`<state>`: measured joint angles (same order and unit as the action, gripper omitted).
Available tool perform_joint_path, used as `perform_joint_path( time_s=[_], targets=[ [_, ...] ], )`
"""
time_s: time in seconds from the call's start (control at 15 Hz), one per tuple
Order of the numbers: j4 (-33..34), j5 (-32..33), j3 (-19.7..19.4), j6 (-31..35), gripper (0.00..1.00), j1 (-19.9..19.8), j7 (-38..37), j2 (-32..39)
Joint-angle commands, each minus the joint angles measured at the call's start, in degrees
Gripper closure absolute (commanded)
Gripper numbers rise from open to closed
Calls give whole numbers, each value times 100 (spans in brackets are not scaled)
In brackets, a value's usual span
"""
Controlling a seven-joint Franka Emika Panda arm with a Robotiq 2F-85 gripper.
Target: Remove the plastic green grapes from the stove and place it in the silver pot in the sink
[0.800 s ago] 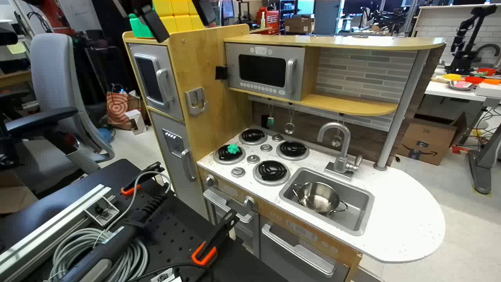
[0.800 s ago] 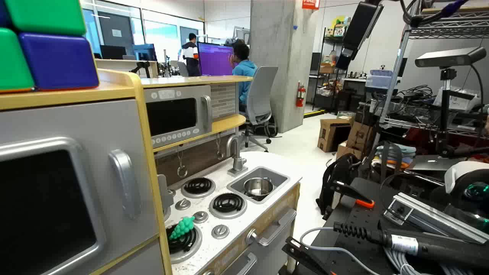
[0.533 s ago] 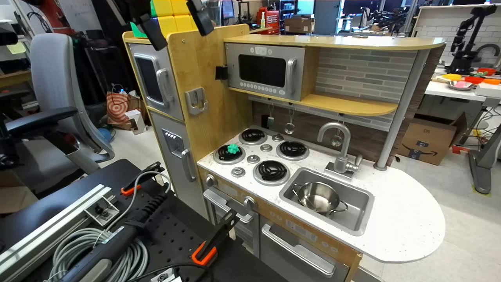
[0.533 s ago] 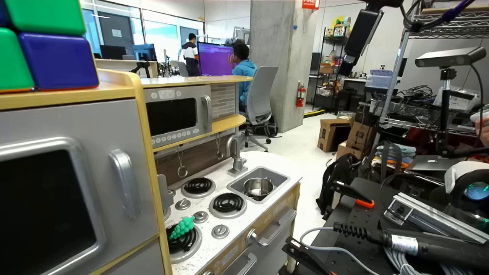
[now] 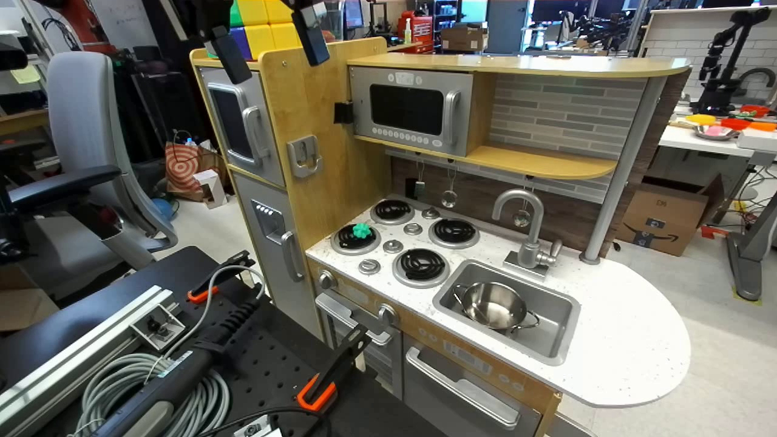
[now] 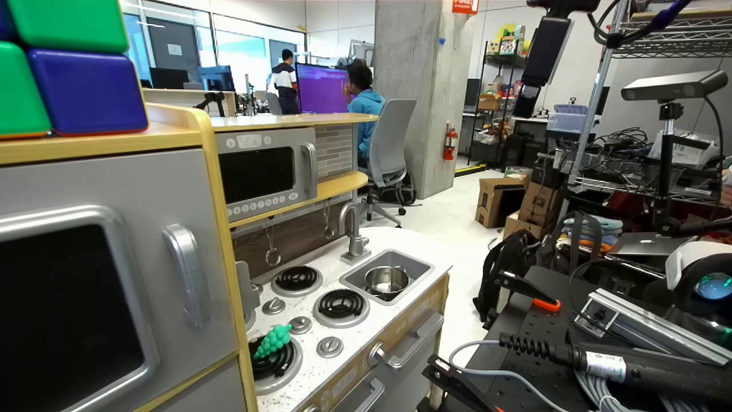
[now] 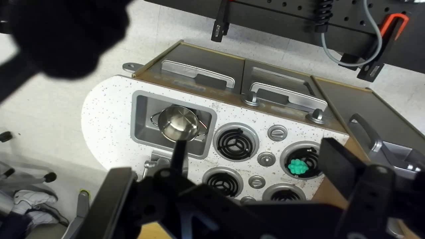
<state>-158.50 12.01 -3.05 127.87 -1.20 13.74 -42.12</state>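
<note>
At nine o'clock on the stove (image 5: 419, 241) in an exterior view, the grapes (image 5: 362, 230) sit on a burner (image 5: 352, 243); the gripper (image 5: 278, 70), spread wide and empty, hangs well apart at their eleven o'clock: best centred over them before lowering

I look down on a white, speckled counter (image 7: 108, 122), rounded at one end. Its stove (image 7: 247, 168) bears four black burners (image 5: 423, 265) and small silver knobs (image 5: 393, 246); green grapes (image 5: 362, 230) lie on a front burner. Beside it a silver sink (image 5: 552, 325) holds a round pot (image 5: 495, 306), with a faucet (image 5: 535, 233) standing behind.
</note>
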Motion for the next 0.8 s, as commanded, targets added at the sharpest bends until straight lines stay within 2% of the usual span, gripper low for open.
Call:
perform_joint_path(
  time_s=[0.0,0.13,0.27,0.73],
  targets=[
    [179,17,-117,-521,0,226,540,194],
    [161,-91,-245,-531,0,418,1000,295],
    [245,-125,-385,-245,0,620,1510,552],
    [894,-472,-632,508,0,1333,3278,2003]
  ],
)
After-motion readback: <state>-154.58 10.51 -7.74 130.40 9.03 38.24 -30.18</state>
